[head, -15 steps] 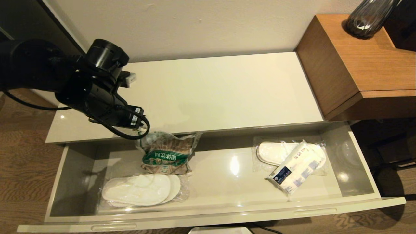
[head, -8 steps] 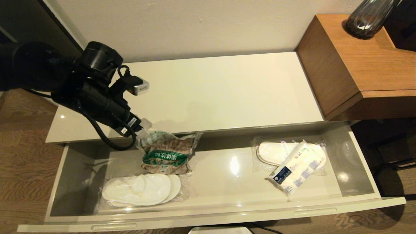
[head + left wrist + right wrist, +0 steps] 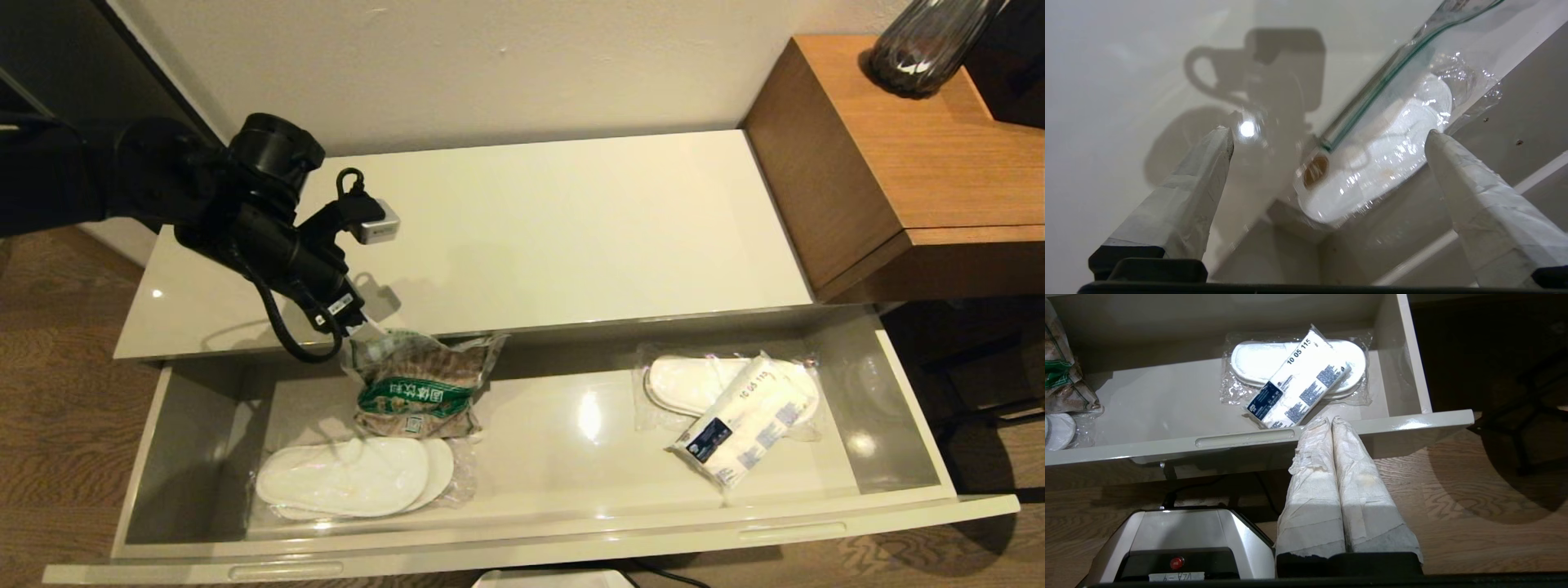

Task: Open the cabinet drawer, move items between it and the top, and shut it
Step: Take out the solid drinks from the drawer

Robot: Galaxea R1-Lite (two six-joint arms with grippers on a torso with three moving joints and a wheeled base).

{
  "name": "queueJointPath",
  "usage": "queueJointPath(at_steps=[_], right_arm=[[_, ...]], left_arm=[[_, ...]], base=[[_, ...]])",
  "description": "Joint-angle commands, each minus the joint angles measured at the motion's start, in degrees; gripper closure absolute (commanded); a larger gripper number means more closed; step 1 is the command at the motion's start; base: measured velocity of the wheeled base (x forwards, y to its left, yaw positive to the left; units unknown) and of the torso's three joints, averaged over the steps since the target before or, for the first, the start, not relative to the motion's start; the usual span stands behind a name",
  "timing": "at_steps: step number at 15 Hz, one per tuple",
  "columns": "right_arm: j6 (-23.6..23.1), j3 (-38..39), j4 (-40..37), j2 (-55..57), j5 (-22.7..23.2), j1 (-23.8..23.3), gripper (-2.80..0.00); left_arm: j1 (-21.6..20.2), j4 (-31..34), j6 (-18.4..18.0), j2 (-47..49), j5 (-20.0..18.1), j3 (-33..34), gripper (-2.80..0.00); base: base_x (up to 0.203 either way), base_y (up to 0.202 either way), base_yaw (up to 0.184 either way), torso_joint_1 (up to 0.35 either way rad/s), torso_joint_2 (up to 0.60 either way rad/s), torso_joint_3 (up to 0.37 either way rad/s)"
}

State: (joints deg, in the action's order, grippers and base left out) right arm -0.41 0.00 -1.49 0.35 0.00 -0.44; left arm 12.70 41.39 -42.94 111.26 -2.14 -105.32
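left gripper (image 3: 357, 325) hovering spread wide, holding nothing, at the back edge of the long shallow cream cabinet drawer (image 3: 522, 539) | clear crinkly bag of brown snacks with green band (image 3: 418, 384) leaning on that back wall; likely light, soft, slippery; pinching its top seal looks best | white tissue pack with dark blue label (image 3: 747, 420) lying toward the drawer's right end | right gripper (image 3: 1329, 424) idling clenched, empty, before the drawer front, unseen from the head | bag's lower edge sitting in plain view by wrapped white slippers (image 3: 351, 478)

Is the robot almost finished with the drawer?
Not yet. The drawer is open. The left hand, open, hovers by the snack bag's corner. Snack bag and tissue pack sit inside, the top holds neither. Right hand waits shut. Moving and closing remain.
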Motion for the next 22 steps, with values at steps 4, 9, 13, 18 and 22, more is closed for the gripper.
queueJointPath(at_steps=[4,9,13,18,22], right_arm=[[0.0,0.0,0.0,0.0,0.0,0.0,0.00],[0.0,0.0,0.0,0.0,0.0,0.0,0.00],[0.0,0.1,0.0,0.0,0.0,0.0,0.00],[0.0,0.0,0.0,0.0,0.0,0.0,0.00],[0.0,0.0,0.0,0.0,0.0,0.0,0.00]], left_arm=[[-0.1,4.3,-6.3,-0.4,-1.6,0.4,-2.80],[1.3,11.0,-6.7,-2.9,-2.0,4.8,-2.80],[3.1,5.8,-6.7,0.2,-1.8,5.8,-2.80],[3.1,-0.9,-6.8,1.6,-2.1,2.0,-2.80],[3.1,-0.9,-7.3,2.4,-1.9,2.8,-2.80]], base=[[0.000,0.000,0.000,0.000,0.00,0.000],[0.000,0.000,0.000,0.000,0.00,0.000],[0.000,0.000,0.000,0.000,0.00,0.000],[0.000,0.000,0.000,0.000,0.00,0.000],[0.000,0.000,0.000,0.000,0.00,0.000]])
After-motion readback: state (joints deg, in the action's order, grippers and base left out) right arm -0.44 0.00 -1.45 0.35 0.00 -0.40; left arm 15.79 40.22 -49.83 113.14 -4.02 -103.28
